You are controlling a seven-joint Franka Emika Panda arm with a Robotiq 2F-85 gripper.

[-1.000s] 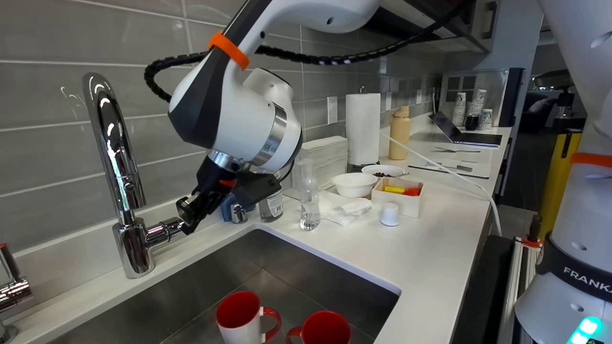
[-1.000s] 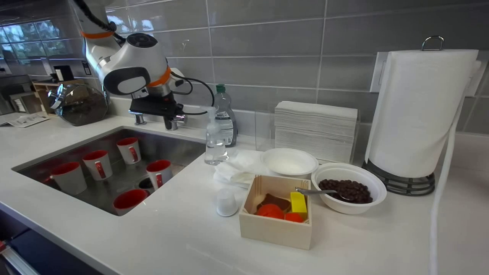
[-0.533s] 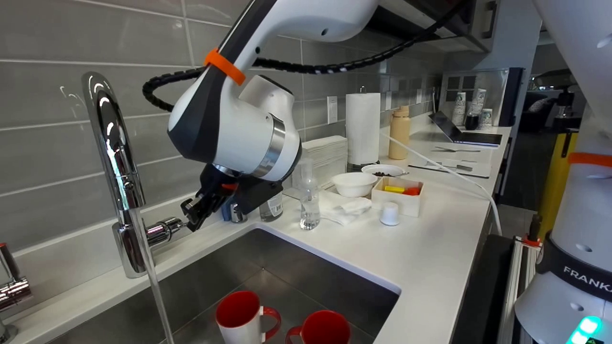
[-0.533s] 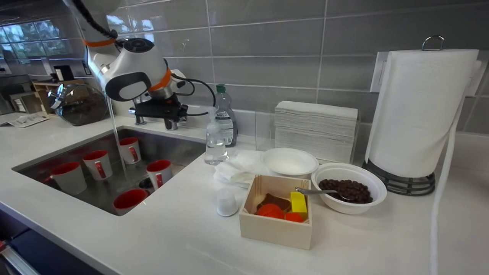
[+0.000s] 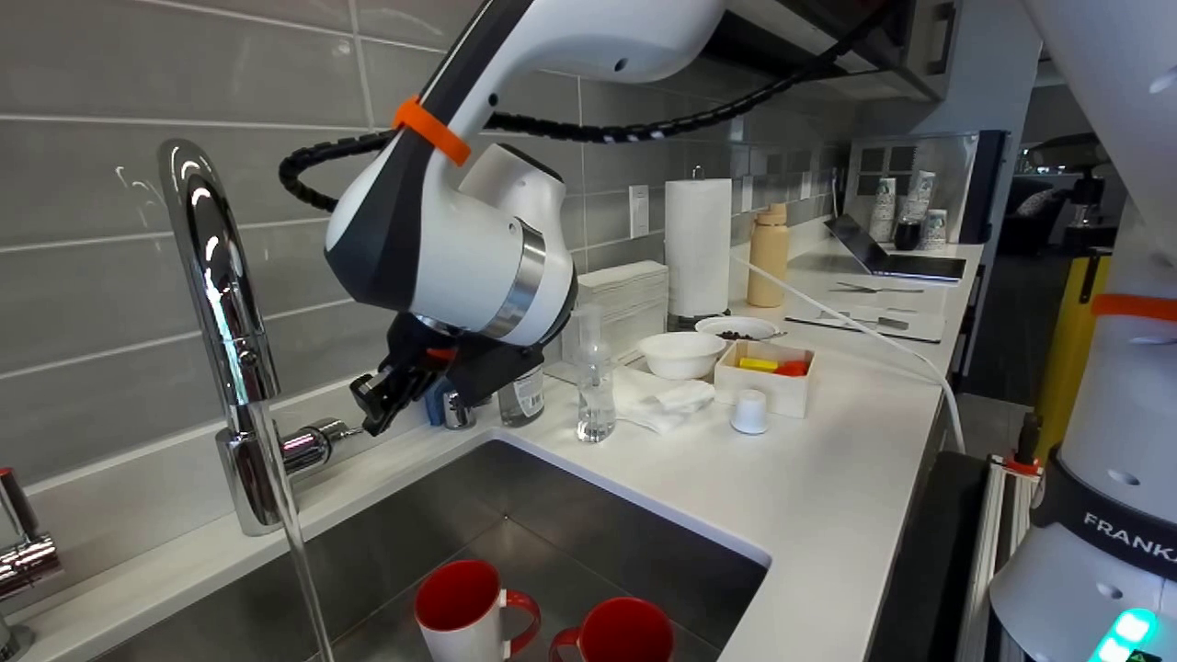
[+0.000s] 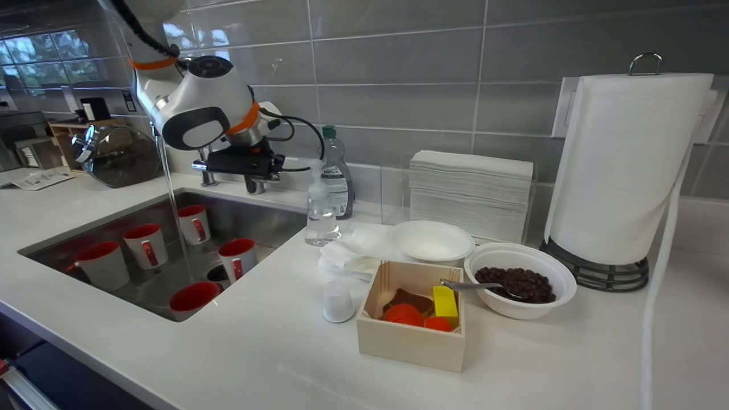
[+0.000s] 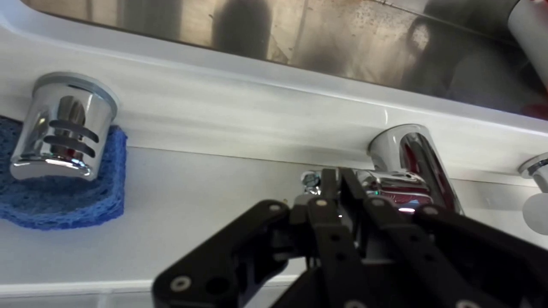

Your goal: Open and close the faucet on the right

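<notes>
The tall chrome faucet [image 5: 225, 322] stands behind the sink, and water [image 5: 296, 542] runs from its spout. Its short side lever [image 5: 348, 432] points out from the cylindrical base. My gripper [image 5: 367, 412] is just beyond the lever's end, very near it; touching or apart is unclear. In the wrist view the two fingertips [image 7: 339, 173] are together and overlap the lever, whose tip [image 7: 310, 179] shows beside them; the faucet base [image 7: 406, 145] is behind. In an exterior view the arm hides most of the faucet, but the falling water [image 6: 171, 193] shows.
A stubby chrome fitting [image 7: 64, 124] and a blue sponge [image 7: 105, 184] stand beside the gripper. A second small tap [image 5: 28, 556] is on the faucet's far side. Several red-and-white mugs [image 6: 145, 245] are in the sink [image 6: 273, 210]. Soap bottles [image 6: 336, 182] stand near the sink corner.
A second ago no water ran; now a stream falls into the sink. My gripper has moved slightly away from the faucet base, and more of the lever's end shows.
</notes>
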